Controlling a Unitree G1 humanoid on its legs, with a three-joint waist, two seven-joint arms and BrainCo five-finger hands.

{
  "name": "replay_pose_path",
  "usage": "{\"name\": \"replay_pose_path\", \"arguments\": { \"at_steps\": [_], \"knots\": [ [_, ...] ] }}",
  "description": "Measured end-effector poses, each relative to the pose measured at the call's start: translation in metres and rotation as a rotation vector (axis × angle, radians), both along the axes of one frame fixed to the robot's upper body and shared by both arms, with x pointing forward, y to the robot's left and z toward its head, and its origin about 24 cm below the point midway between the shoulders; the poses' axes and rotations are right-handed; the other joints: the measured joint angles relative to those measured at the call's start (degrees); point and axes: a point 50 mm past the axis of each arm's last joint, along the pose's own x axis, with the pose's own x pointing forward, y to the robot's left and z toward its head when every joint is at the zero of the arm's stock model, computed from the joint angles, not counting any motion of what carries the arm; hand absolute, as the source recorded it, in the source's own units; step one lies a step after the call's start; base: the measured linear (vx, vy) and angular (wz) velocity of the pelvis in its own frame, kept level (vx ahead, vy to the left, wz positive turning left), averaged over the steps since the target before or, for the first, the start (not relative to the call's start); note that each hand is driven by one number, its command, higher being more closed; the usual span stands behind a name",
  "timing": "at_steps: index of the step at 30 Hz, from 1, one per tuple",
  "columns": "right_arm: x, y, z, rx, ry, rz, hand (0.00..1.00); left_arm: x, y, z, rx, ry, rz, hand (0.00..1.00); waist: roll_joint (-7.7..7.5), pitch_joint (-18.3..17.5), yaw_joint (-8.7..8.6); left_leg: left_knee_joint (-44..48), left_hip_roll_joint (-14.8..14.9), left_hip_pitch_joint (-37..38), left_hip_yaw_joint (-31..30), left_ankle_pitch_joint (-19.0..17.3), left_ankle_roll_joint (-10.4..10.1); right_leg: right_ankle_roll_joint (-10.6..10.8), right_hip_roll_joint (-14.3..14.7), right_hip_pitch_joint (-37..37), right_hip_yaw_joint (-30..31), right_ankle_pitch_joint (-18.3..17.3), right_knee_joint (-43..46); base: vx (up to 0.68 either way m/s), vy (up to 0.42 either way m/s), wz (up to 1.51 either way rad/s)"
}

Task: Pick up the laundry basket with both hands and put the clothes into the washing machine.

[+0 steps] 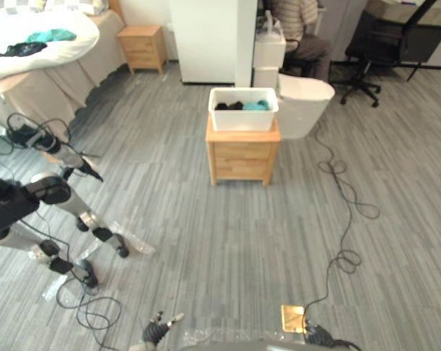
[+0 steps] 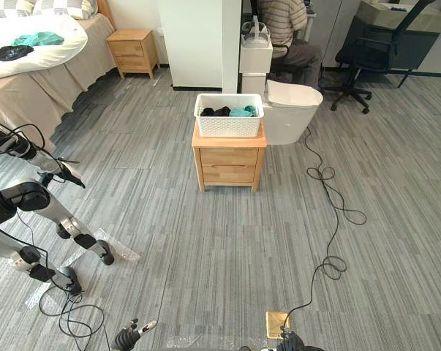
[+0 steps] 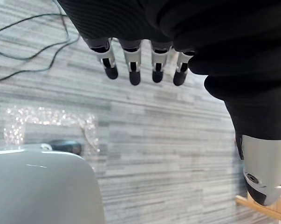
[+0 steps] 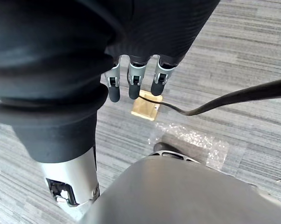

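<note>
Left hand (image 1: 156,333) and right hand (image 1: 319,336) low, fingers relaxed, laundry basket (image 1: 243,121) upright on nightstand (image 1: 242,157), long axis crosswise

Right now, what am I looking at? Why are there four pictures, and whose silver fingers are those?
You are seeing through a robot's cameras. The two wide pictures come from its head, looking down at the floor. The two close ones come from cameras on its wrists. The silver fingers with dark tips belong to the left robot hand and the right robot hand. Both are open and hold nothing. Ahead, a white basket sits on a small wooden cabinet. Dark and teal clothes lie inside it. The robot hands are far from the basket.
</note>
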Motion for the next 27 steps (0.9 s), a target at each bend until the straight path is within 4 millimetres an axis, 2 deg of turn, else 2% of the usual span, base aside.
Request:
{"name": "replay_pose_path", "arguments": {
  "at_steps": [27],
  "knots": [
    [-0.0011,0.0023,-0.0019,0.014,0.013,-0.044,0.0,0.0009,0.004,0.0011,0.002,-0.013,0.016,0.0,-1.17,0.65,0.0,-0.64,-0.15,0.26,-0.25,0.04,0.06,-0.1,-0.1,0.1,-1.29,0.07,-0.11,-0.01,-0.001,0.0]
  ]
}}
